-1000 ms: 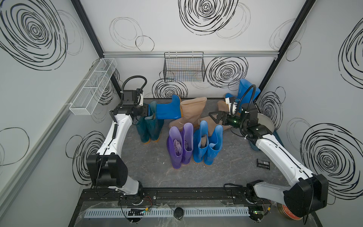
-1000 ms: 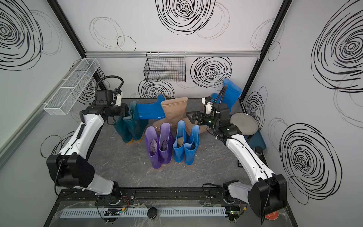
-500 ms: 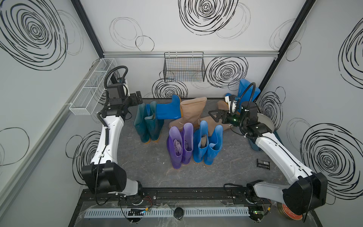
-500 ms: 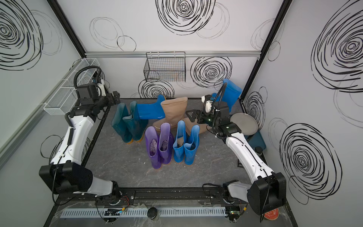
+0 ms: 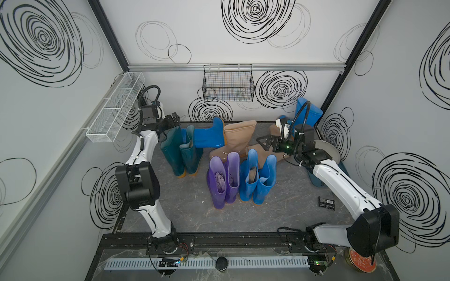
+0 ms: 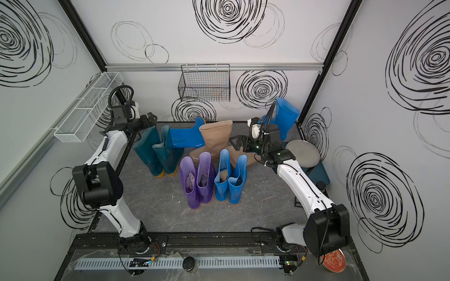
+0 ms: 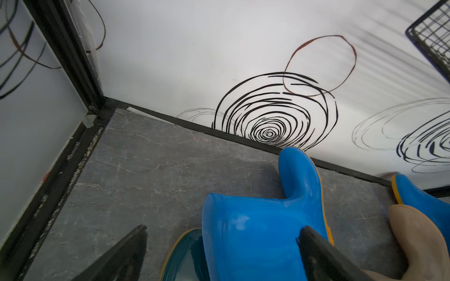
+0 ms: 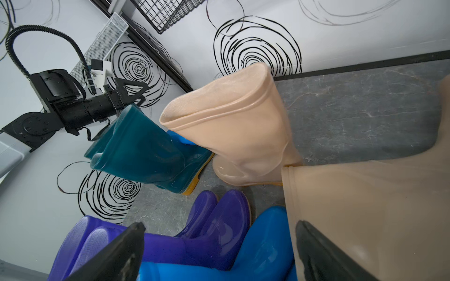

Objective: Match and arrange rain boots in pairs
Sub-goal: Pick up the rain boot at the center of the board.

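L gripper (image 7: 222, 226) spread wide, empty, near teal boot (image 5: 170, 150); R gripper (image 8: 220, 223) spread, maybe brushing tan boot (image 8: 365, 206).

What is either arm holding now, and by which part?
Nothing is held. The left end effector stands open near the top of a dark teal rain boot; the right end effector stands open over a lying tan rain boot.

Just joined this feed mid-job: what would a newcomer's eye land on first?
The bright colours at the centre: a purple pair and a blue pair upright side by side at the front, with a dark teal pair standing farther back near the left gripper. Then the strays: a toppled blue boot beside the teal pair, and a lone blue boot propped in the far right corner.
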